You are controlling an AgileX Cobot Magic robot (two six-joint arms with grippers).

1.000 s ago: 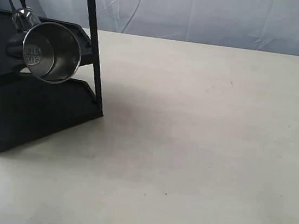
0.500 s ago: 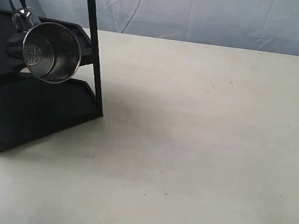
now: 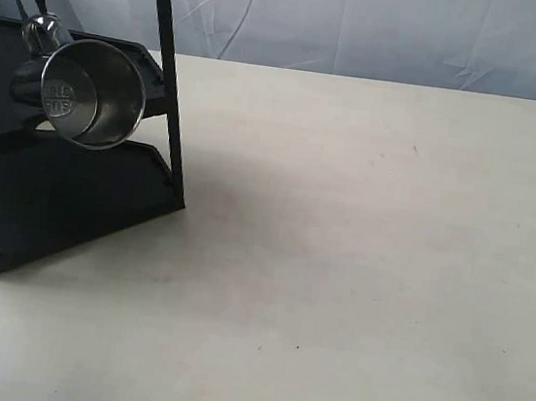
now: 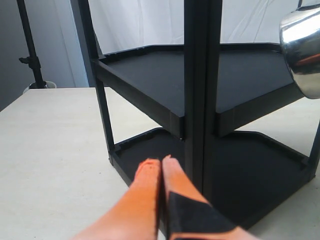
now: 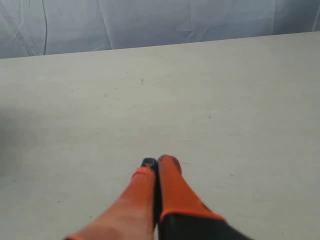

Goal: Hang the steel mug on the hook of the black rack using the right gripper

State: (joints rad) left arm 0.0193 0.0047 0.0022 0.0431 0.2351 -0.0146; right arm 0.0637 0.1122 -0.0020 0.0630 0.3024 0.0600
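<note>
The steel mug [image 3: 93,93] hangs by its loop handle from a hook under the top bar of the black rack [image 3: 64,190], its open mouth facing the exterior camera. In the left wrist view the mug [image 4: 303,50] shows as a shiny curve beside the black rack [image 4: 200,100]. My left gripper [image 4: 161,162] is shut and empty, close to the rack's post. My right gripper [image 5: 159,163] is shut with nothing in it, over bare table far from the rack. Neither gripper appears in the exterior view.
The pale table [image 3: 368,262] stretches to the right of the rack. A blue-grey cloth backdrop [image 3: 368,22] hangs behind it. A black stand [image 4: 31,50] stands beyond the table's edge in the left wrist view.
</note>
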